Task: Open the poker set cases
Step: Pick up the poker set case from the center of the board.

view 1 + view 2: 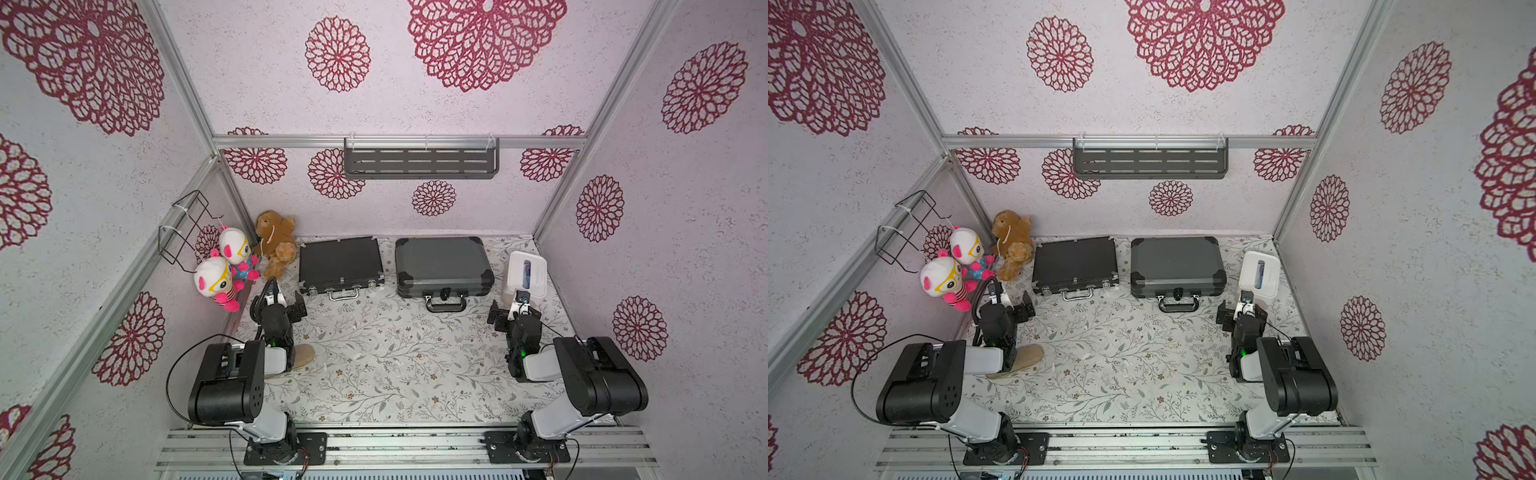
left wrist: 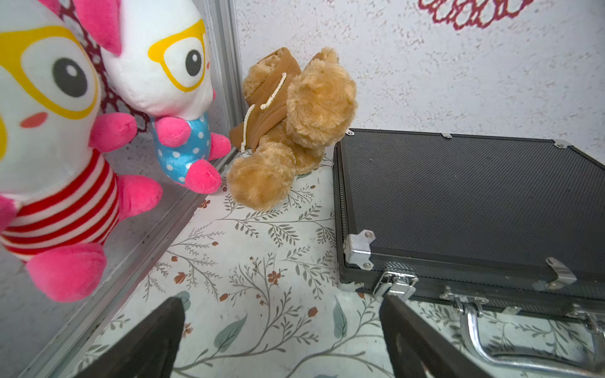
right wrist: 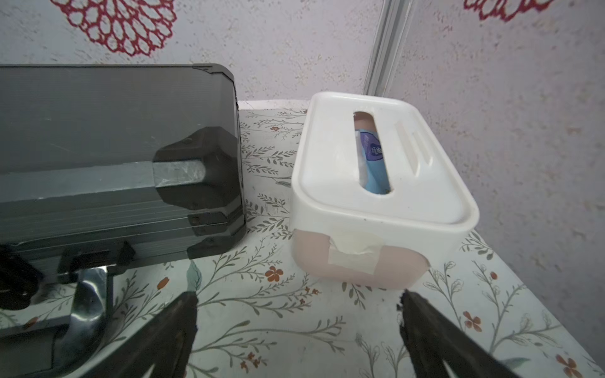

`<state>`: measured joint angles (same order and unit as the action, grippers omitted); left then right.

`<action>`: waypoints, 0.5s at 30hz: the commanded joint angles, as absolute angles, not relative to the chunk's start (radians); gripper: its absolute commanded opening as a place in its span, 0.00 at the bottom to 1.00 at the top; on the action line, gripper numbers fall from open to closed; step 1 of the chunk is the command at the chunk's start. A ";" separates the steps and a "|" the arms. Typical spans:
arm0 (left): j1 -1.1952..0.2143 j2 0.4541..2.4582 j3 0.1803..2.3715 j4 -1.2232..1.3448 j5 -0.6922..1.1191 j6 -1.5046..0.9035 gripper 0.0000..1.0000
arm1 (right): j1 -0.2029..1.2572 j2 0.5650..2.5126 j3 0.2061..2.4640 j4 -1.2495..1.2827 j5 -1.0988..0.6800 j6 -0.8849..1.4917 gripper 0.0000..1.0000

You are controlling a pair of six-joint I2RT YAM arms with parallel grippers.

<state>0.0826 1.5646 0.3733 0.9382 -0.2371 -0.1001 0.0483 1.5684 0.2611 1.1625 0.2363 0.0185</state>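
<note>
Your two cases lie flat and shut near the middle of both top views, with their handles toward the bottom of the frame. The slim black case (image 1: 340, 262) is left of centre. The thick dark-grey case (image 1: 442, 266) sits just beside it, right of centre. Your left gripper (image 2: 283, 302) is spread wide and holds nothing. It is near the slim black case's silver latch (image 2: 396, 283). Your right gripper (image 3: 299, 297) is spread wide and empty too, near the white tissue box (image 3: 425, 196).
</note>
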 commanded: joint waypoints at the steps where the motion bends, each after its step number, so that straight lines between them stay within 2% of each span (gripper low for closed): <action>1: 0.072 1.549 0.390 0.934 -0.229 -0.083 0.97 | 0.043 1.534 0.257 1.192 0.230 0.006 0.99; 15: 0.072 1.551 0.387 0.940 -0.230 -0.083 0.97 | 0.043 1.534 0.256 1.193 0.230 0.007 0.99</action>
<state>0.0792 1.5646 0.3733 0.9367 -0.2367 -0.0998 0.0483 1.5684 0.2611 1.1625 0.2314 0.0185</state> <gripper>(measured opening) 0.972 0.990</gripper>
